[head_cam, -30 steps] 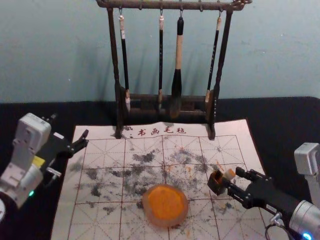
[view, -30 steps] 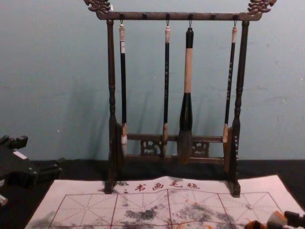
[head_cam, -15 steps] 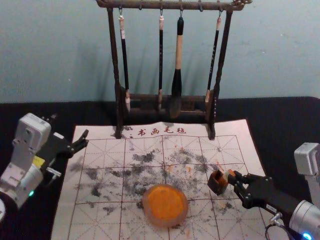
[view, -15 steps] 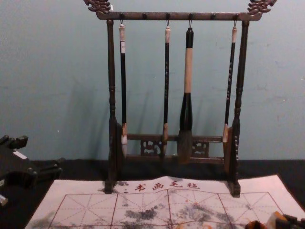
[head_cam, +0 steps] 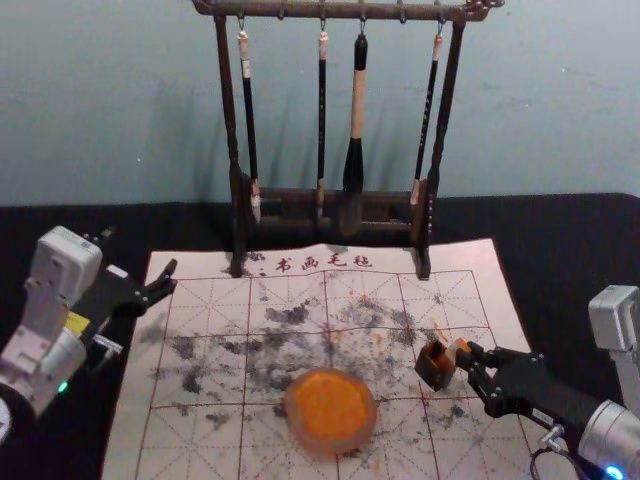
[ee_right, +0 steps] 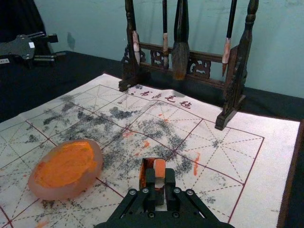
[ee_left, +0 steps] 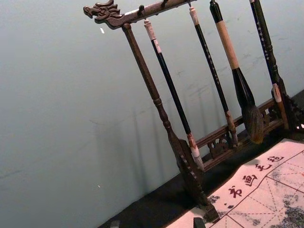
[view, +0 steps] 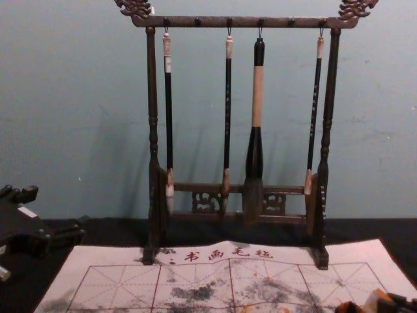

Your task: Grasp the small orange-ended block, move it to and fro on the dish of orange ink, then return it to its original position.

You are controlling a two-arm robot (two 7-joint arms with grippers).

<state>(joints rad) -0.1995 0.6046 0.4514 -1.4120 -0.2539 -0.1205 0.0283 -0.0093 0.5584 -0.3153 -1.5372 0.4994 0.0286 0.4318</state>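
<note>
Evidently, the right gripper (ee_right: 159,179) pinches the block (ee_right: 159,170), jaws closed, leaving its orange end free for inking. The left gripper (head_cam: 172,276) idles empty, jaws apart, by the mat's left edge (head_cam: 128,400).

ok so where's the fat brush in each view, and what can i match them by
Head view: fat brush, upper half, right of centre.
Chest view: fat brush, right of centre, hanging upright.
Left wrist view: fat brush, between two thin brushes.
Right wrist view: fat brush, in front of the rack's rail.
Shared landmark: writing on the mat.
</note>
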